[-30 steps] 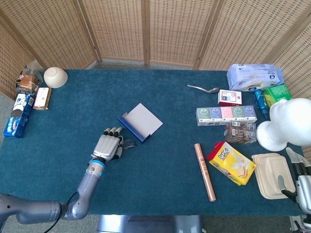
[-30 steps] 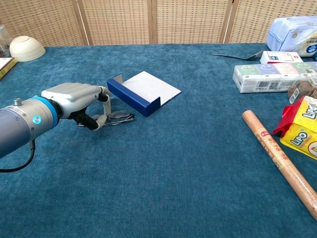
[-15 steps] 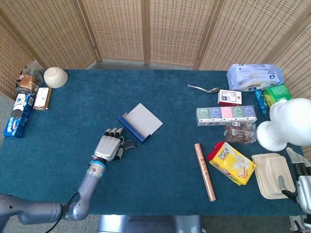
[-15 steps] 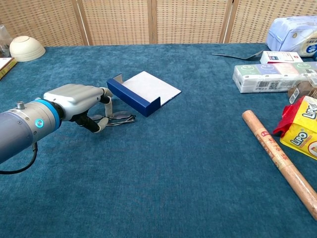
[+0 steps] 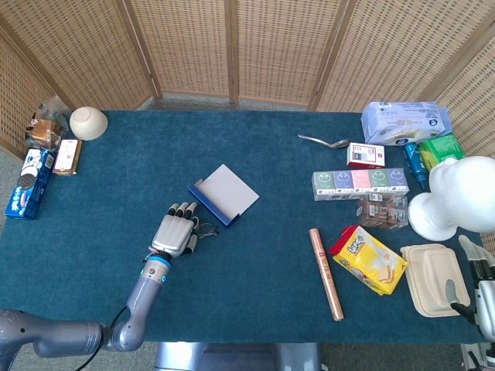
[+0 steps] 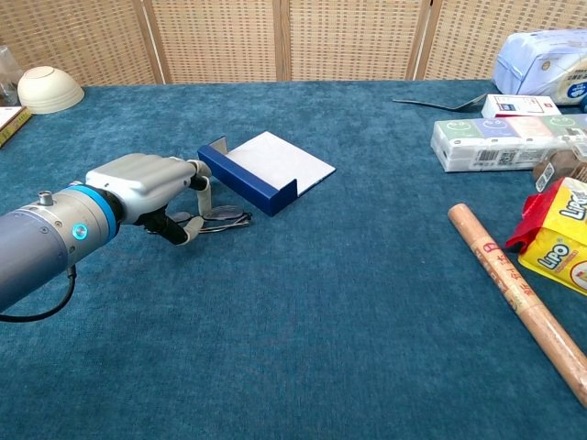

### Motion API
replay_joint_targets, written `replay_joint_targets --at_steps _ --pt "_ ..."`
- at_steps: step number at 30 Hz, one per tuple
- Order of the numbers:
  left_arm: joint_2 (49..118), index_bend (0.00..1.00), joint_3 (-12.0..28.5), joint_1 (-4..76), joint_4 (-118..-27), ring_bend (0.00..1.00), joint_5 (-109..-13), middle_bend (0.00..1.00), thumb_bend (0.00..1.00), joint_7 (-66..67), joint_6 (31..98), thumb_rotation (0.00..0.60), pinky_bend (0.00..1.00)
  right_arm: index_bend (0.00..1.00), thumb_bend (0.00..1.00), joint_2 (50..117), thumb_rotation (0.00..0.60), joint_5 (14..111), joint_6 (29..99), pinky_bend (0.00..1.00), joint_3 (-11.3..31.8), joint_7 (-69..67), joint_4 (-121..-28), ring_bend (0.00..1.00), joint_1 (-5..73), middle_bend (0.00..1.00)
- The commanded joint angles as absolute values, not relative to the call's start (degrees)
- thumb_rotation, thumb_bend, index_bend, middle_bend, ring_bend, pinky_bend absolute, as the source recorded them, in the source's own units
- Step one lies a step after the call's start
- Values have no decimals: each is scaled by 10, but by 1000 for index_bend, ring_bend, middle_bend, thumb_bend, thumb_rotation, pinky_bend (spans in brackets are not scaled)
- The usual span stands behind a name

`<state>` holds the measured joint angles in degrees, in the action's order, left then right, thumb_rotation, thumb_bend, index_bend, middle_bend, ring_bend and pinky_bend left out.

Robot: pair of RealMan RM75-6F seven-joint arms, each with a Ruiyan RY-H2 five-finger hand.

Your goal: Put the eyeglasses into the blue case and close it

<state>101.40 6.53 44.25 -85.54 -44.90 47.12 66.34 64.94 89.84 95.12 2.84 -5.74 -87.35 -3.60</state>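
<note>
glasses [image 6: 218,217]: flat on the table [image 6: 303,312], folded, just beside the near end of the case, under the tips of the left hand
case [image 6: 266,170]: blue, open, white inside, near the middle of the table, just beyond the glasses
left hand [image 6: 147,188]: palm down over the glasses; fingers [image 6: 194,198] curled down at the frame, thumb below; whether they clamp the glasses or only touch them, cannot tell
left arm [image 6: 41,243]: reaches in low from the near left edge
right hand [image 5: 486,297]: at the near right edge in the head view, mostly cut off; finger state cannot tell
roll [image 5: 326,273]: brown, lying right of centre, well apart from the case
yellow bag [image 5: 368,259]: just right of the roll
bowl [image 5: 88,123]: far left corner
spoon [image 5: 323,141]: far right part of the table
</note>
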Motion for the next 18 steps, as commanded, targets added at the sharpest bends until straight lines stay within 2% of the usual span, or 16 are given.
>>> replay_joint_targets --at_steps 1,7,13,18 --pt "1013 369 65 441 -858 84 -454 102 469 469 664 458 118 0 472 649 594 899 951 325 29 -57 -873 164 -36 148" --pt "1013 347 61 438 -857 69 -454 97 427 479 667 461 117 0 473 649 592 904 952 325 29 -56 -875 163 -34 148" --pt "1020 328 64 438 -851 56 -453 89 420 483 669 512 123 0 481 649 589 903 956 333 29 -59 -874 164 -37 148" --pt "1030 348 71 438 -841 57 -456 97 419 482 670 531 130 0 481 648 578 903 962 333 29 -64 -874 163 -41 148"
